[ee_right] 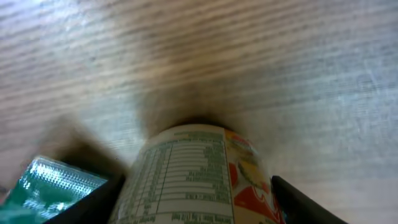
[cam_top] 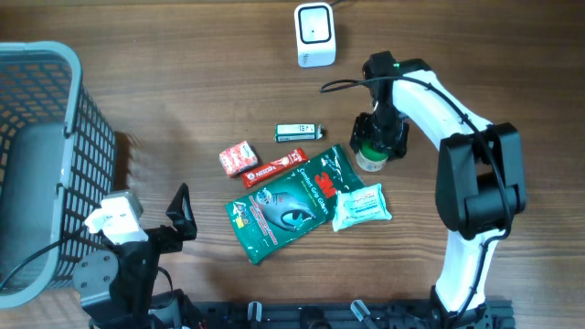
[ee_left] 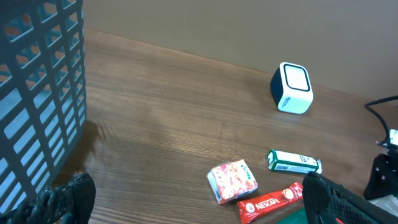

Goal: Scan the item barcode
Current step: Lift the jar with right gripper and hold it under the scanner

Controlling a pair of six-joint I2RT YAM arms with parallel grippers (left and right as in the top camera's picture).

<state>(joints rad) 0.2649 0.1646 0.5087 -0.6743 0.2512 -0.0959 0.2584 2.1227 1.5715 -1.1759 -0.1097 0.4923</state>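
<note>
Where the bottle stands: the bottle (cam_top: 369, 157) is on the table directly under your right gripper (cam_top: 380, 137), just beside the upper right corner of the green pouch (cam_top: 291, 203).
Long axis: it looks upright, with its length in line with the gripper's approach, so you would take it by the sides and not by the ends.
Right claw: the fingers (ee_right: 93, 202) stand on either side of the bottle, close against its label. From the wrist view you cannot tell whether they are pressing on it yet or just short of it.
Left claw: your left gripper (cam_top: 181, 215) has its jaws wide apart and empty. It is raised by the basket (cam_top: 55, 64), well apart from the bottle.
Nearer arm: the right, by a long way. Leave the left where it is.
Way to the scanner: the scanner (cam_top: 314, 35) lies ahead of the bottle and to its left, near the far edge. The table between them is bare.
Barcode: no barcode shows. The side facing the right wrist camera carries a printed table of text, so expect to turn the bottle before the scanner's window can read it.
Watch for: the pouch corner touching or nearly touching the left finger, which could drag along as you lift.
</note>
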